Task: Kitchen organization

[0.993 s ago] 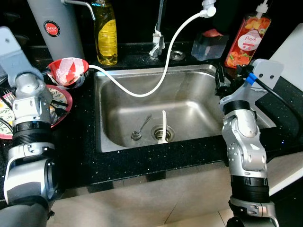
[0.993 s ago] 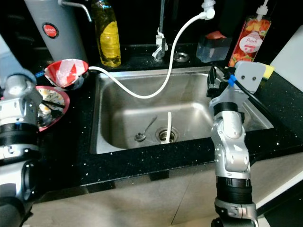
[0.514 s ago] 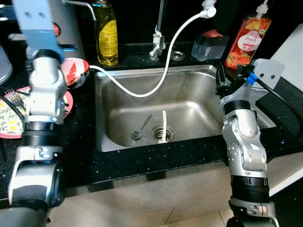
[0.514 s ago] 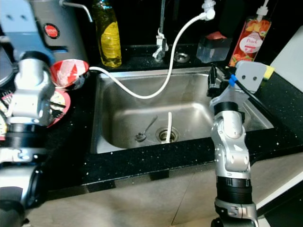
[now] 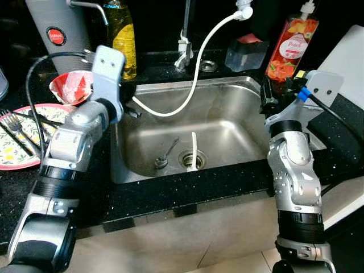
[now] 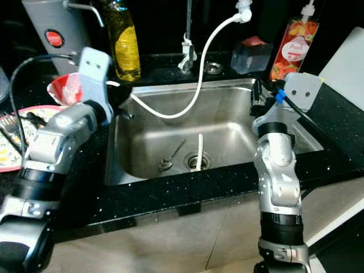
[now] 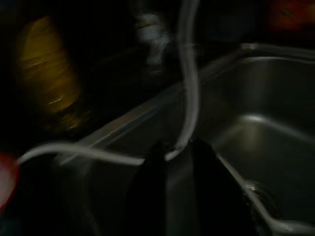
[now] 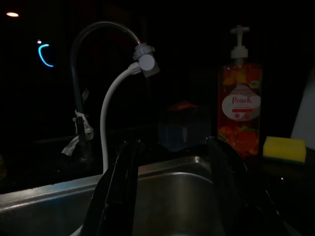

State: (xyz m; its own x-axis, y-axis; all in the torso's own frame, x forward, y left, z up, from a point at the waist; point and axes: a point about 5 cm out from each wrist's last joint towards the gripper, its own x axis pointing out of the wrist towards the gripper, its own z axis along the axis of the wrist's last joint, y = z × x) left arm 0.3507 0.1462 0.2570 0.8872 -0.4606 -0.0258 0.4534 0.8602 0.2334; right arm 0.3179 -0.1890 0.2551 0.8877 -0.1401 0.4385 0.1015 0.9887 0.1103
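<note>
Two spread-fingered grippers, left [image 7: 174,162] at curved white hose [image 5: 196,68], right [image 8: 172,162] over steel sink [image 5: 227,128], metal spoon [image 5: 162,159] inside.

Stainless sink [image 5: 239,99] set in black counter [image 5: 170,190]. Spoon [image 5: 163,157] lies on the sink floor just beside the drain [image 5: 187,160]. White hose [image 5: 196,68] loops from above the sink's back rim down into the basin. Left arm [image 5: 77,133] reaches over the sink's left rim; left gripper [image 5: 132,112] at that edge, fingers hard to make out. Right arm [image 5: 293,165] stands at the sink's right rim. Yellow bottle [image 5: 120,35], peach soap bottle [image 5: 289,48] behind the sink. Red bowl [image 5: 71,86] and plate with forks [image 5: 20,136] left of the sink.
</note>
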